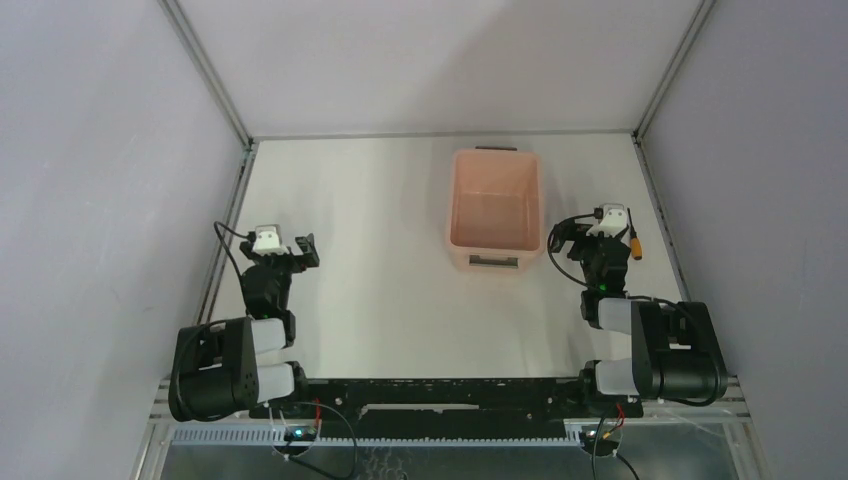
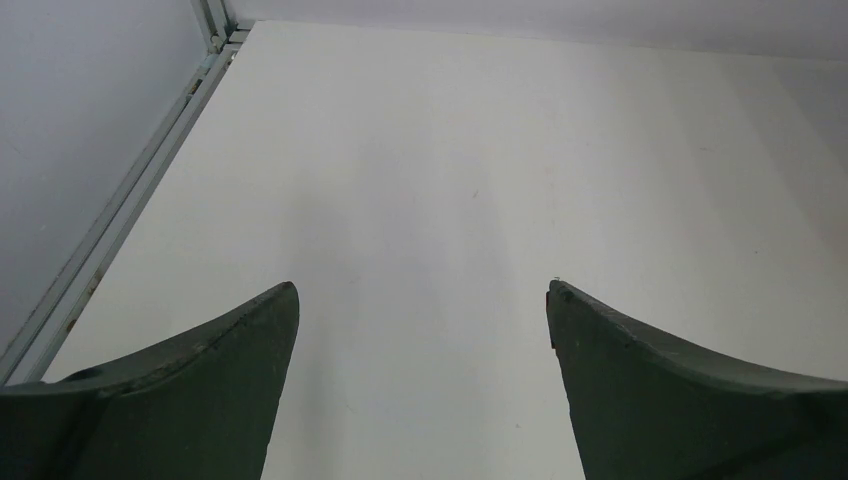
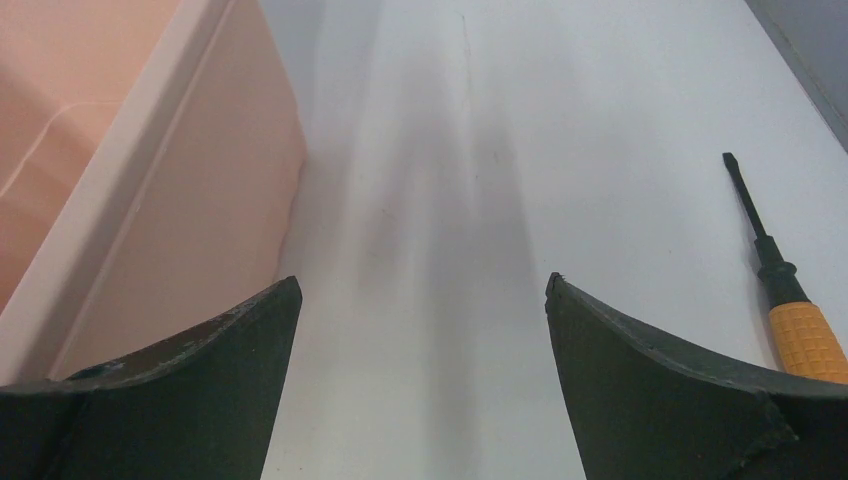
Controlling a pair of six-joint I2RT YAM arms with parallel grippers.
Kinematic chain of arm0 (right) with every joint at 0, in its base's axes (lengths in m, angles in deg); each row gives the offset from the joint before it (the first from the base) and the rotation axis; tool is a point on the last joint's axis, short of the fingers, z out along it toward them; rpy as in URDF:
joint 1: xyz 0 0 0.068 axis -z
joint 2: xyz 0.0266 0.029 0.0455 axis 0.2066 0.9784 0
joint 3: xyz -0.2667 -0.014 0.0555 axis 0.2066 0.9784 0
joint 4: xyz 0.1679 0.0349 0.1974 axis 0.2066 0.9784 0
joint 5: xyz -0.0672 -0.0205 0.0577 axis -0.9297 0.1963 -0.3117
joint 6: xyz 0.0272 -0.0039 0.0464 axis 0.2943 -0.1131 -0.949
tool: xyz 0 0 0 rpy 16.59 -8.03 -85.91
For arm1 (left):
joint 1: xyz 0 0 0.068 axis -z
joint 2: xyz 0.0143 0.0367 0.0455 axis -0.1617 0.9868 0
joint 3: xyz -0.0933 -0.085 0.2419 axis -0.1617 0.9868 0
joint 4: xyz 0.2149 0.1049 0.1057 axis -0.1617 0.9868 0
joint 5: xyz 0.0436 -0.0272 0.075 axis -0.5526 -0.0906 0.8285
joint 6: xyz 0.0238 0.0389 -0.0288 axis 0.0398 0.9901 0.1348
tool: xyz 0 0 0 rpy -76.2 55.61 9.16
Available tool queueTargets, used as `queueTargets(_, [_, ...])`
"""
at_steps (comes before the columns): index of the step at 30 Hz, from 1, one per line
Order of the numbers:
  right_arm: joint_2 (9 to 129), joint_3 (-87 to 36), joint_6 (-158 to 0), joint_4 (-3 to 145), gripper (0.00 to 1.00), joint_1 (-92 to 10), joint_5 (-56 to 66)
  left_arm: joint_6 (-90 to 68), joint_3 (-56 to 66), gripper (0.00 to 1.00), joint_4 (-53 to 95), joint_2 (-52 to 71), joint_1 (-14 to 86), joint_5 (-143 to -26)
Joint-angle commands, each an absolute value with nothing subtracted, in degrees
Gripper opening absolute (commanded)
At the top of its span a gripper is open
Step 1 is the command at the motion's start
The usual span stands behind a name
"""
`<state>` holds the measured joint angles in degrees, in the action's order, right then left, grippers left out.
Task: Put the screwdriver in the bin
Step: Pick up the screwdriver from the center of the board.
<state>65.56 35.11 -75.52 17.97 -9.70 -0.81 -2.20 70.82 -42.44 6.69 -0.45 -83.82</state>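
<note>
The screwdriver [image 3: 790,300], with an orange handle and a thin black shaft, lies flat on the white table at the right of the right wrist view. In the top view its handle [image 1: 637,246] shows just right of my right gripper [image 1: 590,240]. The pale pink bin [image 1: 495,210] stands upright left of that gripper, and its side wall [image 3: 170,170] fills the left of the right wrist view. My right gripper [image 3: 422,290] is open and empty, between the bin and the screwdriver. My left gripper [image 1: 285,255] is open and empty at the table's left, over bare surface [image 2: 422,290].
Grey walls close in the table on the left, right and back. An aluminium rail [image 2: 130,190] runs along the left edge near my left gripper. The bin's dark grey handle clip [image 1: 493,261] faces the arms.
</note>
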Motion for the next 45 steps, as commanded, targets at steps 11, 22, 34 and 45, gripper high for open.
queueTargets(11, [65.7,34.6,-75.3,16.7,1.00,-9.7,-0.2,-1.8,69.4,0.98,-44.1,5.9,-0.3,-84.1])
queueTargets(22, [56.5,29.0,-77.6,33.8,1.00,-9.0,-7.2,-1.8,69.4,0.98,-44.1,5.9,-0.2,-84.1])
queueTargets(34, [46.1,7.4,-79.2,68.7,1.00,-2.7,-13.9,-1.8,69.5,0.98,-44.1,6.0,-0.3,-84.0])
queueTargets(45, [64.0,-20.5,-80.7,99.4,0.96,7.2,-6.6,-1.8,69.5,0.98,-44.1,6.0,-0.4,-84.1])
